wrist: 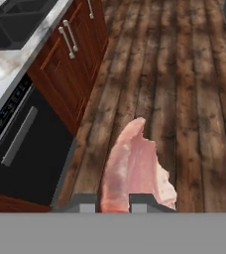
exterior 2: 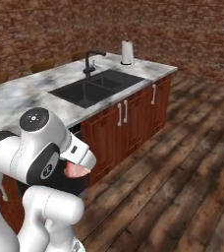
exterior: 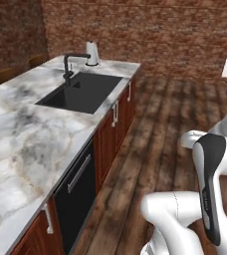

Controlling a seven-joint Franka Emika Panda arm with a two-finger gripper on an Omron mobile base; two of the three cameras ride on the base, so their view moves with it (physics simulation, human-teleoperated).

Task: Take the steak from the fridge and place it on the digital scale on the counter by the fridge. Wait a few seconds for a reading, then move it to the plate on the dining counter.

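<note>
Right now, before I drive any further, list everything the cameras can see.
steak: one, pink-red, clamped in the tool, hanging over the floor
dining counter: one, white-grey marble over red-brown cabinets, left of the arm
sink: one, black, set into the dining counter
faucet: one, black, behind the sink
paper towel roll: one, white, far end of the counter
dishwasher: one, black, under the counter
floor: dark wood planks
tool: one, dark tips, shut on the steak

Pale pink steak (wrist: 135, 168), white-grey veined marble dining counter (exterior: 21, 134), black sink (exterior: 80, 94), red-brown brick wall (exterior 2: 182, 34).
</note>
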